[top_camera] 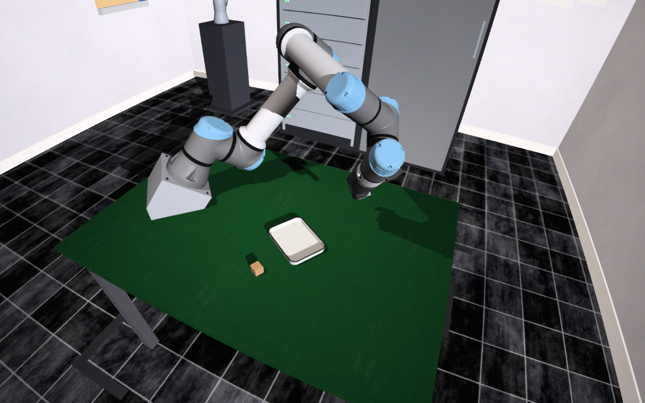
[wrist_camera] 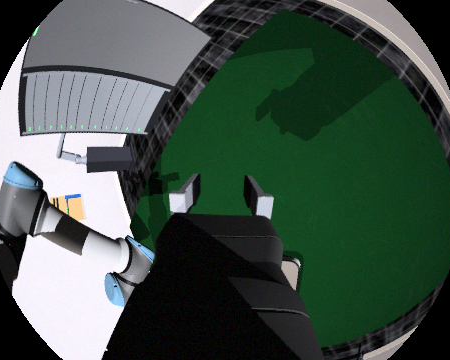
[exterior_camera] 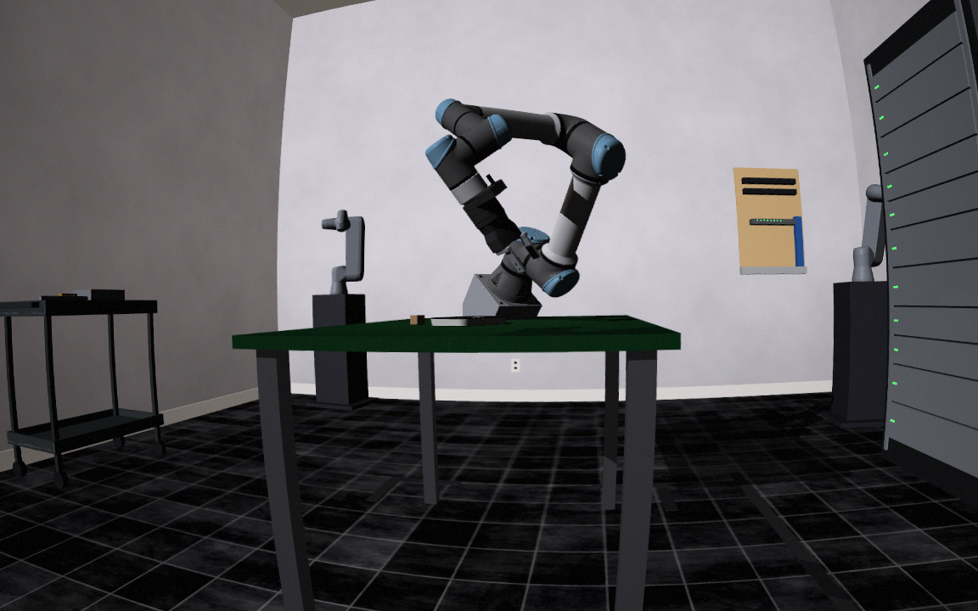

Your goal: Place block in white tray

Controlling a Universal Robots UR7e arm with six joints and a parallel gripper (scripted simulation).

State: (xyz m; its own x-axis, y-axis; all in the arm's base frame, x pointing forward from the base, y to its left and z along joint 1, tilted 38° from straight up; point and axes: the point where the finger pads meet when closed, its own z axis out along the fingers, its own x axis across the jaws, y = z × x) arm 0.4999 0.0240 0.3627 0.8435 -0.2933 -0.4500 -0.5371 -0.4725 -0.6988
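A small tan block (top_camera: 257, 269) (exterior_camera: 416, 319) lies on the green table (top_camera: 314, 326) (exterior_camera: 568, 334) (wrist_camera: 365, 207), a little to the front left of the white tray (top_camera: 296, 239) (exterior_camera: 452, 321). The tray is shallow, with rounded corners, and nothing lies in it. My gripper (top_camera: 360, 196) (exterior_camera: 525, 244) (wrist_camera: 222, 184) is open and empty. It hangs tilted in the air above the back of the table, behind and to the right of the tray and far from the block. The wrist view shows only bare table between the fingers; the block is not in that view.
The arm's grey base (top_camera: 177, 192) stands on the table's back left corner. A tall grey cabinet (top_camera: 415, 75) stands behind the table. A black cart (exterior_camera: 75, 307) and a dark pedestal (exterior_camera: 339, 341) stand on the floor, off the table.
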